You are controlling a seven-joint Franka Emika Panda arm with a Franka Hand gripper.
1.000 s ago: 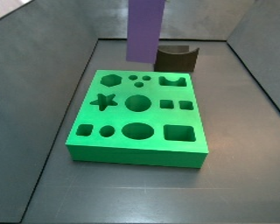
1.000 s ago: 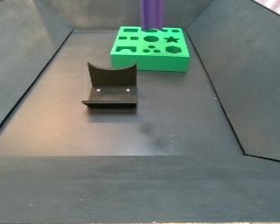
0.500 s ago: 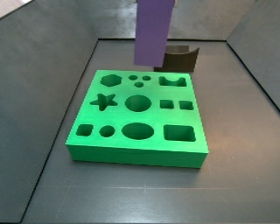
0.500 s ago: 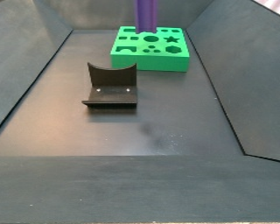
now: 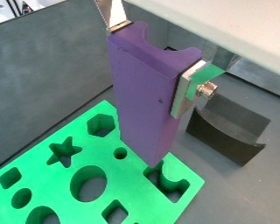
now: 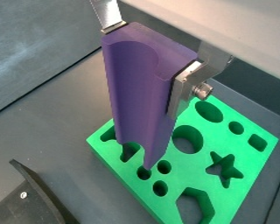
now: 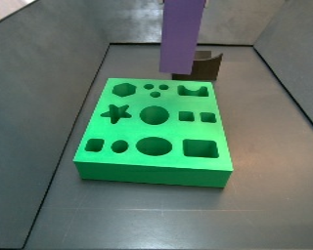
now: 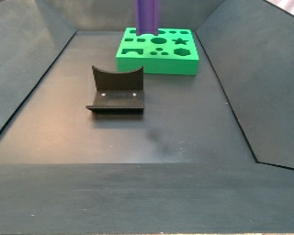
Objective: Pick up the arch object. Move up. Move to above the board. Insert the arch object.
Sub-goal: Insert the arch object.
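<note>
My gripper is shut on the arch object, a tall plain purple block held upright, with one silver finger on each side of its top. It also shows in the wrist view, where the gripper grips it the same way. The board is a thick green slab with shaped holes. The block hangs above the board's far edge, its lower end just over the notched arch hole. In both side views the gripper is out of frame. The block stands over the board.
The dark fixture stands on the grey floor apart from the board and shows behind the block in a side view. Sloped grey walls enclose the floor.
The held purple block has shifted sideways along the board's far edge, toward the notched arch hole. The board and the fixture have not moved.
</note>
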